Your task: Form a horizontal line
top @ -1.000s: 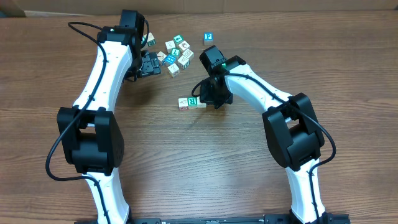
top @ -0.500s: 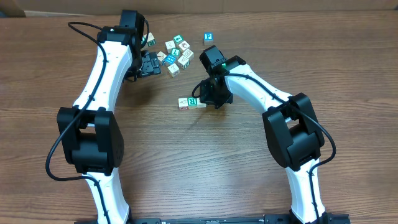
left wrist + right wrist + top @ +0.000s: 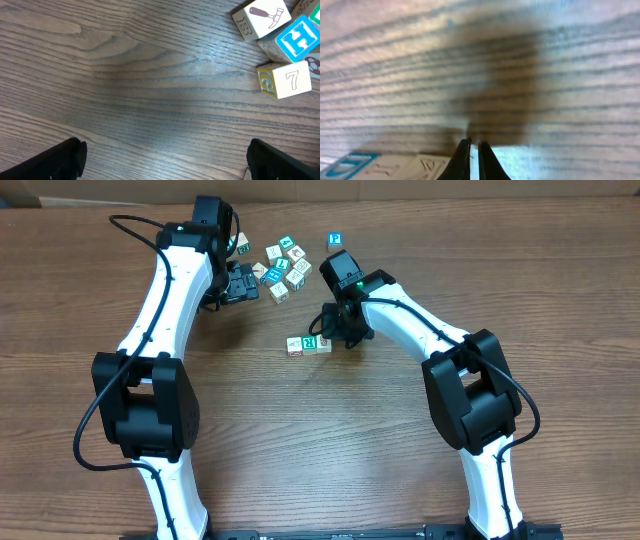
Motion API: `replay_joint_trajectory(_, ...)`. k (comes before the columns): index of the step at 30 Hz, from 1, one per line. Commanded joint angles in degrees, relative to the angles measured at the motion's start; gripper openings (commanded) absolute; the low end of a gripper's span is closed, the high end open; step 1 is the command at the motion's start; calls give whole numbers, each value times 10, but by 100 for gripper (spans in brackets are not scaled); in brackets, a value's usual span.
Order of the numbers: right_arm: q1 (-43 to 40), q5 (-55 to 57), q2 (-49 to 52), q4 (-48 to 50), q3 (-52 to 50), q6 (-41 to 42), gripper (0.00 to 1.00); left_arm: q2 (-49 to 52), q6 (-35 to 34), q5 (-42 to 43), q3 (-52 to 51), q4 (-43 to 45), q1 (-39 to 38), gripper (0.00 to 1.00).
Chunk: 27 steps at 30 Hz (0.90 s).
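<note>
Right now, step: tidying the row of blocks (image 3: 309,344) lying mid-table.
Right gripper (image 3: 474,159): my fingers are pressed together, empty, just beside the row's right end.
Left gripper (image 3: 238,283): spread wide, empty, near the loose cubes (image 3: 284,266).
Advice: nudge gently along the row.

Loose cluster of teal-and-white letter blocks (image 3: 283,268) on wooden table (image 3: 330,440). One teal block (image 3: 335,240) sits apart, right of cluster. Cardboard (image 3: 400,188) along far edge.

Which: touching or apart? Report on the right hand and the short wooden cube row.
Cannot tell: overhead, the right hand overlaps the wooden cube row; its wrist view is blurred.
</note>
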Motion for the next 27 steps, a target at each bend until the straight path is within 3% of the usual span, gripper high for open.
replay_joint_trajectory(1, 3, 7, 1, 11, -3, -4, 5, -12, 0, -5, 8, 0, 2, 99)
replay_joint_trajectory(27, 6, -17, 1, 12, -3, -4, 4, -11, 0, -5, 8, 0, 2, 100)
